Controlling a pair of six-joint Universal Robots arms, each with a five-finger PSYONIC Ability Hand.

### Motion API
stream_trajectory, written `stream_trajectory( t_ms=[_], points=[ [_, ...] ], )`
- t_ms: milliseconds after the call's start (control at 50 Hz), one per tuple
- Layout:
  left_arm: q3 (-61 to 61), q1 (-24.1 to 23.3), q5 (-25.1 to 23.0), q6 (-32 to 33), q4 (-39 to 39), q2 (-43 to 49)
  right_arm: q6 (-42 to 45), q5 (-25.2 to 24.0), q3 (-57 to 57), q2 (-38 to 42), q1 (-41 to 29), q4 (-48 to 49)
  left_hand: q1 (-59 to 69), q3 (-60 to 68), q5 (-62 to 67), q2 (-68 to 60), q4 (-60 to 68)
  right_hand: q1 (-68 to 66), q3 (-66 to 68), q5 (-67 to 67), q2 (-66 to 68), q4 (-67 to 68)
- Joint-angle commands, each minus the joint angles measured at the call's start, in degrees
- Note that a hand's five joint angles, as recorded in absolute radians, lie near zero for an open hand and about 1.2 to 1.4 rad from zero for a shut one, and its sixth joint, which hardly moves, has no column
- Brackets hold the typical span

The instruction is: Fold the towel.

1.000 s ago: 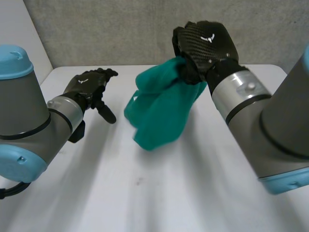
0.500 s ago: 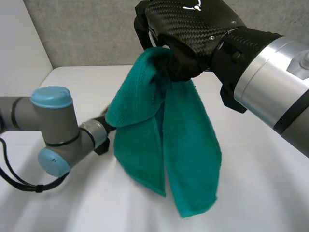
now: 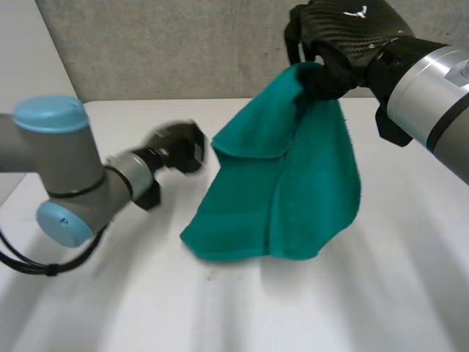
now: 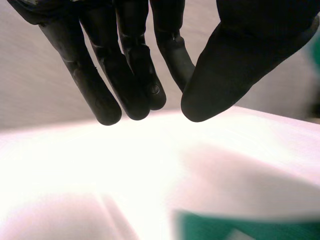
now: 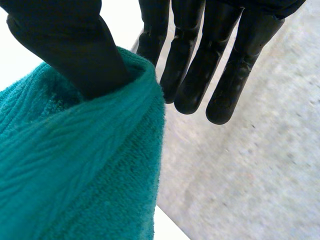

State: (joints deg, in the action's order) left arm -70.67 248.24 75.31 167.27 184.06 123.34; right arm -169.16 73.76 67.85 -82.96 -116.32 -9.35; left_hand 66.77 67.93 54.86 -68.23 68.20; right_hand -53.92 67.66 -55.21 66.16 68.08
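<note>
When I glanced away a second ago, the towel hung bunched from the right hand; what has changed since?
The right hand raised the towel, then swung it to the robot's right. The towel now hangs spread wider, its lower edge near the table. The left hand moved toward the towel. Unchanged: the right hand pinches the towel's top, and the left hand is open and empty.

White tabletop, smooth and faintly glossy, crossed by soft bands of light. Its far edge meets a grey, speckled wall of concrete-like texture. A plain white panel stands upright along the tabletop's left side and joins the wall at the far corner. A small dark speck lies near the tabletop's middle.
</note>
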Motion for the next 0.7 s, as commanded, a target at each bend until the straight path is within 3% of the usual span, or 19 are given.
stream_trajectory(
  t_ms=[20,140,160,180,200,220,340,420,540,640,700],
  points=[
    [-7.8,1.5,7.7,0.2,4.7,-12.6,-3.0,2.0,-1.8,3.2,2.1,-0.1,13.2,12.1,15.1,-11.8,11.8,-26.1,12.3,-14.8,13.8,11.9],
    [-15.5,1.2,2.6,0.1,5.0,-17.7,-7.6,1.6,-1.3,4.1,1.7,-0.3,11.9,10.8,13.8,-10.5,10.5,-26.1,12.3,-14.8,13.8,11.9],
    [-15.8,1.2,1.9,0.0,5.1,-17.3,-7.8,1.6,-1.2,4.1,1.6,-0.3,-4.7,-5.9,-2.8,6.2,-6.2,-26.1,12.3,-14.8,13.8,11.9],
    [-15.8,1.2,1.9,0.0,5.1,-17.3,-8.0,1.5,-1.1,4.1,1.5,-0.2,-4.9,-6.1,-3.0,6.4,-6.3,-26.1,12.3,-14.8,13.8,11.9],
    [-16.0,1.0,1.3,-0.1,5.0,-16.9,-7.9,1.3,-1.2,4.0,1.6,-0.1,-23.1,-24.2,-21.2,24.5,-24.5,-26.1,12.3,-14.8,13.8,11.9],
    [-15.5,0.8,0.4,-0.1,4.9,-15.2,-7.8,1.3,-1.2,4.0,1.6,-0.1,-53.7,-54.9,-51.8,55.2,-55.2,-26.1,12.3,-14.8,13.8,11.9],
    [-6.4,1.6,-4.9,-0.2,1.2,-4.1,-8.5,-5.0,-3.5,-0.7,1.1,0.0,-56.4,-57.5,-54.5,57.8,-57.8,-26.1,12.3,-14.8,13.8,11.9],
    [0.3,2.5,-12.7,-0.2,-2.3,2.8,-8.6,-11.2,-4.2,-4.0,1.4,-0.2,-56.4,-57.5,-54.5,57.8,-57.8,-26.1,12.3,-14.8,13.8,11.9],
    [6.0,2.7,-27.7,-0.5,-3.5,11.2,-8.6,-16.3,-4.0,-5.4,1.3,-0.8,-56.4,-57.5,-54.5,57.8,-57.8,-26.1,12.3,-14.8,13.8,11.9],
    [6.9,1.7,-40.0,-2.6,-4.7,15.1,-8.6,-16.3,-4.3,-5.4,1.9,-1.1,-56.4,-57.5,-54.5,57.8,-57.8,-26.1,12.3,-14.8,13.8,11.9],
    [7.3,1.1,-47.7,-7.6,-4.9,16.5,-8.6,-16.0,-4.5,-4.8,2.1,-1.1,-55.2,-56.4,-53.3,56.7,-56.7,-26.1,12.3,-14.8,13.8,11.9]
  ],
)
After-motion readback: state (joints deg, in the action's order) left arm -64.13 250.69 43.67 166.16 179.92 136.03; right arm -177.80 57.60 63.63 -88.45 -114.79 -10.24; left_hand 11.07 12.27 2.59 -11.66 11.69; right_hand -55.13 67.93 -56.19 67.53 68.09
